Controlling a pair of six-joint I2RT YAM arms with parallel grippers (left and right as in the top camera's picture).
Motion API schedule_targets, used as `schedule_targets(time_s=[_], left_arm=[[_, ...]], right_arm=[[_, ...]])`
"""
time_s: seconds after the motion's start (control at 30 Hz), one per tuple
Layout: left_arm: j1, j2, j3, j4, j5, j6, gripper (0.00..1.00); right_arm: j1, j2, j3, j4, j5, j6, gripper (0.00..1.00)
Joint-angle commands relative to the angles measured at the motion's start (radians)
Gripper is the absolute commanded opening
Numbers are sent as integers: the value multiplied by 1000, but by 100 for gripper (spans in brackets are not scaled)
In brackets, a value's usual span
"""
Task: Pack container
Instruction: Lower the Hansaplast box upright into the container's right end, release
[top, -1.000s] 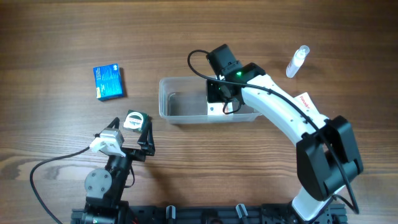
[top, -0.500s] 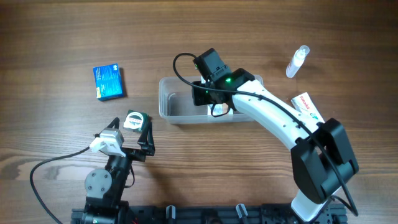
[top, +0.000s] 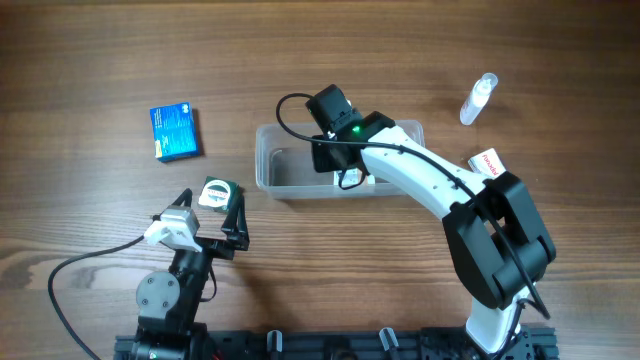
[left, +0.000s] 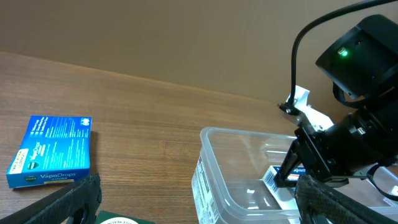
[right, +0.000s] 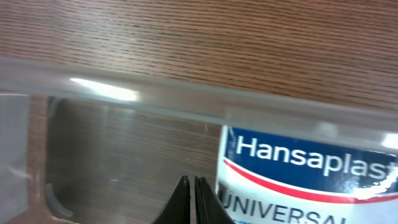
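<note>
A blue box (top: 176, 132) lies far left. The left gripper (top: 211, 207), fingers wide apart, sits by a square green box (top: 216, 191). The clear container (top: 262, 158) stands mid-table. Inside it, the right gripper (right: 190, 193) has its fingers pressed together beside a plaster box (right: 305, 168).

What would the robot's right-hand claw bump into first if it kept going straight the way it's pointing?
Most likely the bare floor of the clear container. The right gripper, shut, points down into it just beside the Hansaplast box, so it would probably miss the box, though depth is hard to judge.
</note>
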Motion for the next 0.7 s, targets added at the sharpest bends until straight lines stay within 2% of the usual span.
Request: schedule_targets(time_s=[0.0, 0.3, 0.67], left_arm=[[8, -5, -6, -3, 1, 5, 100], [8, -5, -6, -3, 1, 5, 100], [8, -5, -6, -3, 1, 5, 100]], right_arm=[[1, 8, 15, -24, 84, 3, 4], [-4, 8, 15, -64, 138, -26, 4], [-100, -15, 16, -154, 138, -77, 6]])
